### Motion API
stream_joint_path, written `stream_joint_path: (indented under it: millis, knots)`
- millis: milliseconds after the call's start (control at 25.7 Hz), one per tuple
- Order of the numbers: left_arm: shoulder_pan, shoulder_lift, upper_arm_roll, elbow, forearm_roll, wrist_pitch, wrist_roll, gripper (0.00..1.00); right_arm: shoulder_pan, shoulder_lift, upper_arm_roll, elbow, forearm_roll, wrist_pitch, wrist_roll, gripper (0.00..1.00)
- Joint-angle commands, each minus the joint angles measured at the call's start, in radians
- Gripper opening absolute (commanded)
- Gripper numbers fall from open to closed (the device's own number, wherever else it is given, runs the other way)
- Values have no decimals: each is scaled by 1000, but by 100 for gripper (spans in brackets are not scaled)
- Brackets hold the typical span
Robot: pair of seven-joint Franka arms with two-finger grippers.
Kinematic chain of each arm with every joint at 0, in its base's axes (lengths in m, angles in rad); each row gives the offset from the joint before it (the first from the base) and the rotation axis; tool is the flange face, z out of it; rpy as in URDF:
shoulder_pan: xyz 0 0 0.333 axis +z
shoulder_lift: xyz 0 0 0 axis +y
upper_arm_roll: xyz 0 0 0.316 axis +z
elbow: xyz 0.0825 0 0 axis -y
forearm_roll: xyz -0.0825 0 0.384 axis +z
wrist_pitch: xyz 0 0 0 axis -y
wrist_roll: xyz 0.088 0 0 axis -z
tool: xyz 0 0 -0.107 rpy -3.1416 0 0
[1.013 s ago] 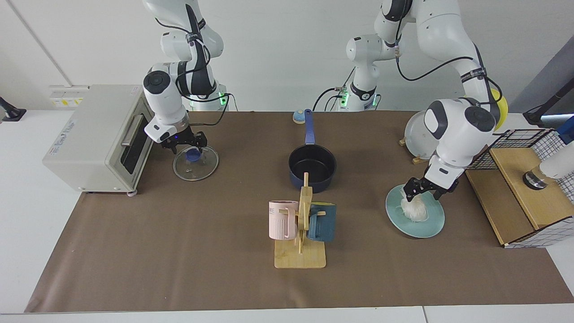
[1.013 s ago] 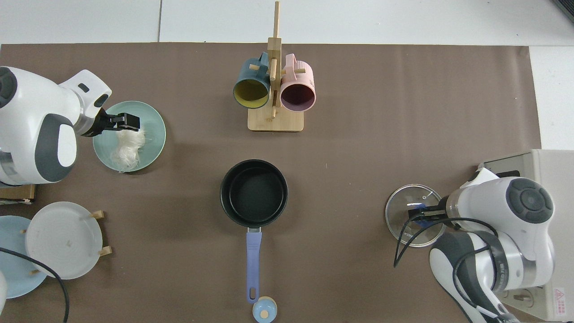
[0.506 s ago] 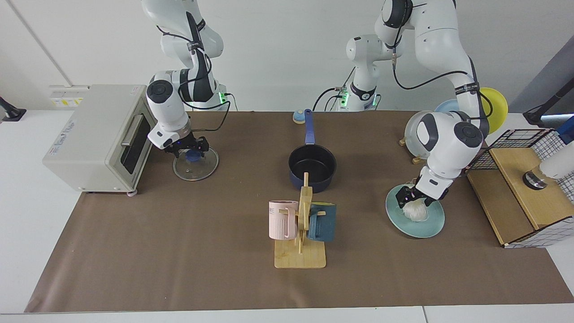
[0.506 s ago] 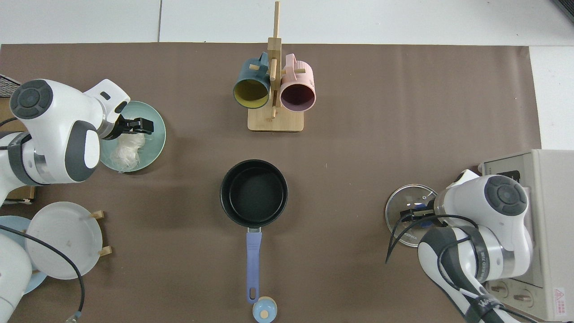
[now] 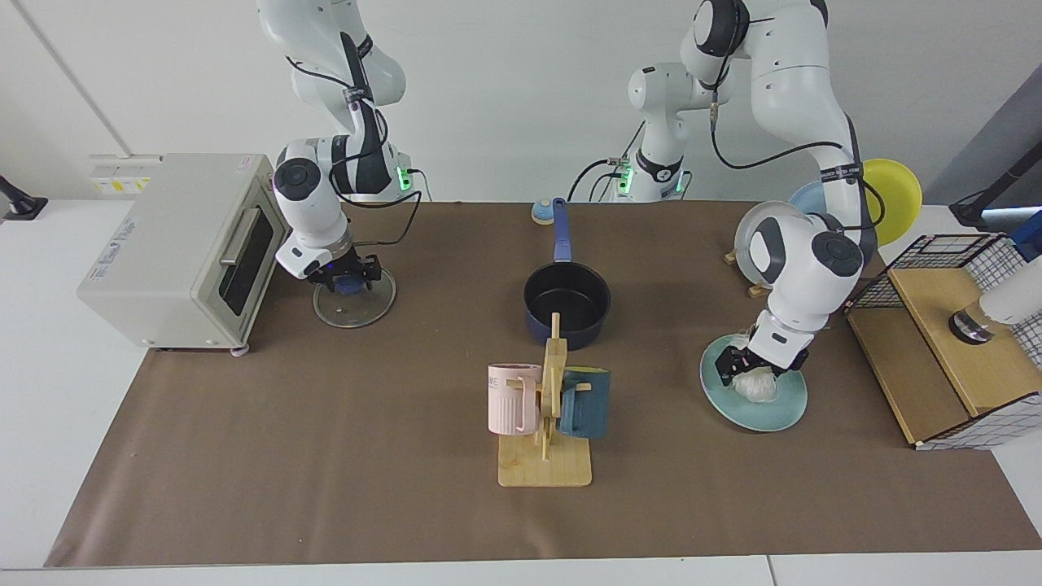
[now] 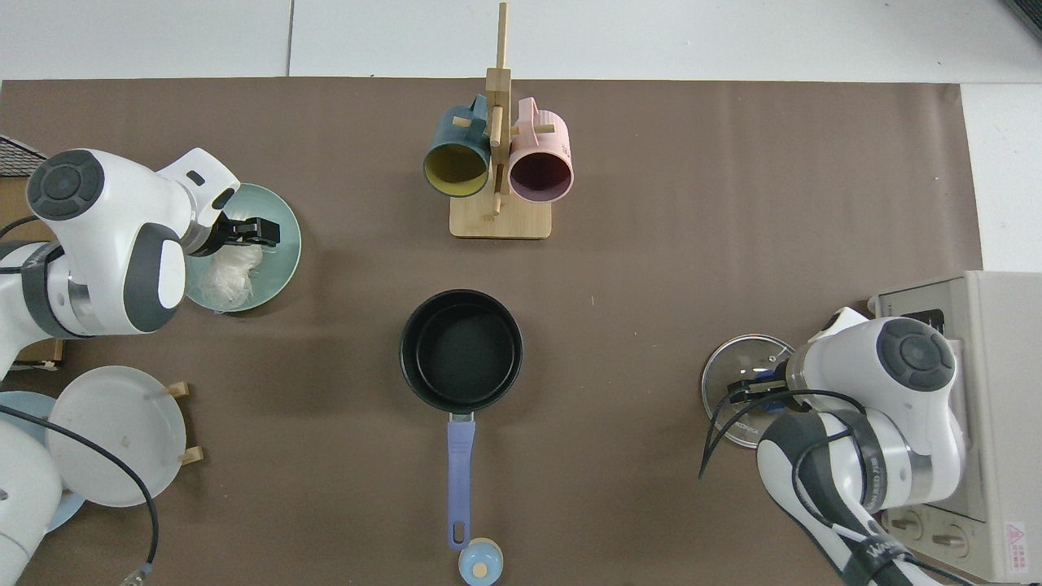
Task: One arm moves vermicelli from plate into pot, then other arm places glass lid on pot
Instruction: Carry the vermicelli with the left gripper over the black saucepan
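Note:
The white vermicelli (image 5: 755,387) (image 6: 228,268) lies bunched on the teal plate (image 5: 773,408) (image 6: 278,277). My left gripper (image 5: 757,366) (image 6: 248,244) is down on the plate and open, its black fingers either side of the bundle. The dark blue pot (image 5: 567,305) (image 6: 461,350) stands empty mid-table, its handle pointing toward the arm bases. The glass lid (image 5: 360,306) (image 6: 731,411) lies flat on the mat beside the toaster oven. My right gripper (image 5: 350,277) (image 6: 745,389) is low over the lid's blue knob, open, with a finger on each side.
A wooden mug stand (image 5: 545,464) (image 6: 500,220) holding a pink mug (image 5: 511,399) and a dark blue mug (image 5: 586,403) is just in front of the pot. A toaster oven (image 5: 175,244), a rack of plates (image 5: 761,236) (image 6: 114,435) and a wooden wire-sided box (image 5: 944,350) line the sides.
The left gripper has dropped onto the plate around the vermicelli, which looks more bunched. The right gripper has lowered and shifted to sit around the lid's knob.

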Motion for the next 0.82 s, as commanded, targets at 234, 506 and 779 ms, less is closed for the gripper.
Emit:
stream_joint_path:
  millis: [234,506,779]
  knots:
    - [-8,-27,0,36,41,-68,-28,0,-6,-51,12,174,-7,-228,-19,0]
    - [-13,-140,-61,128,34,-347,-36,0,-7,-103,34,263,-4,-332,-16,0]
    - [-14,-262,-171,126,-16,-562,-159,0,-9,-172,34,333,4,-449,-20,0]
